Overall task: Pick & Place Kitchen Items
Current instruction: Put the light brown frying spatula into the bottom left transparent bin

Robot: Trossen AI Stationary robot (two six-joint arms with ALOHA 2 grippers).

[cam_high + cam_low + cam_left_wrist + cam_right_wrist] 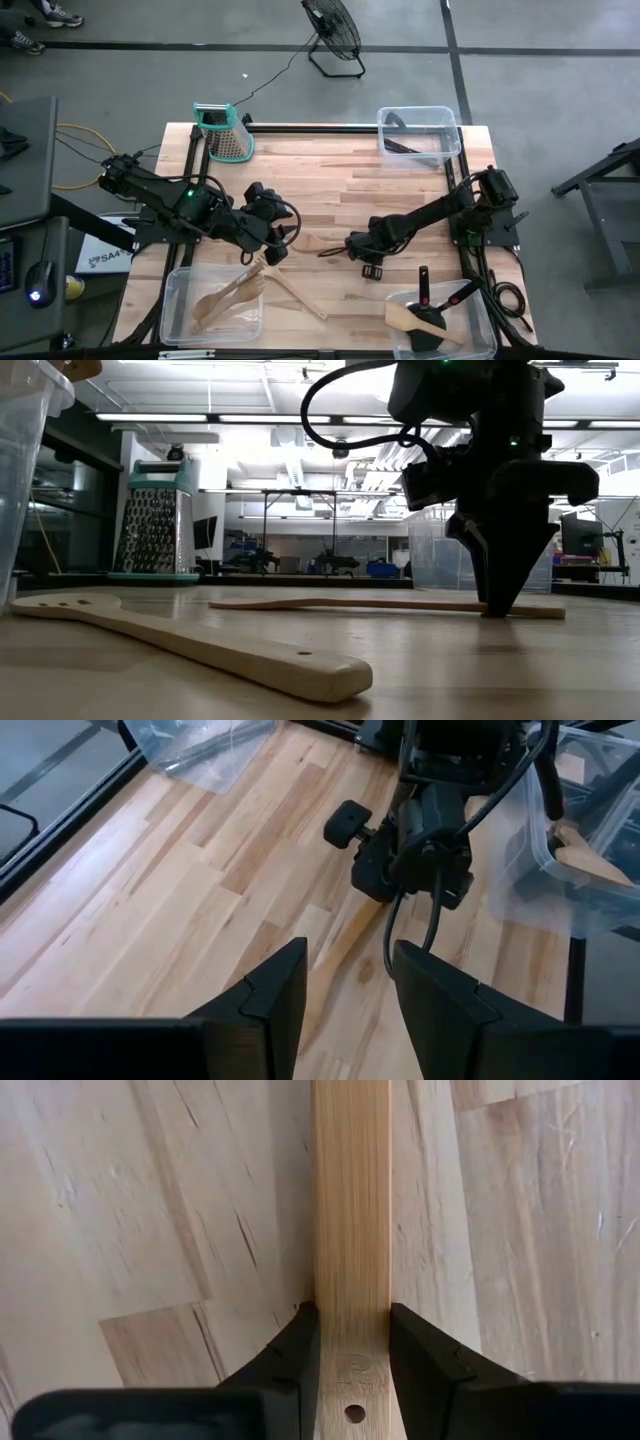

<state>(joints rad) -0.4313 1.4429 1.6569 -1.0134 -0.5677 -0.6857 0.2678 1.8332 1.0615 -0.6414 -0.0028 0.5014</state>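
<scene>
Right tool point(350, 1342) is down on the table point(400, 190) near its middle, fingers pinched snug on both sides of a pale wooden utensil handle point(351, 1210) lying flat on the wood. Left tool point(345, 995) hangs toward the left edge, fingers apart, holding nothing. More wooden utensils point(235, 292) sit in the near-left bin point(175, 300).

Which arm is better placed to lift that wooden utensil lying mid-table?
The right. The right gripper is already down on the table, fingers closed on the wooden utensil's handle. The left gripper is open, holding nothing, short of it.
</scene>
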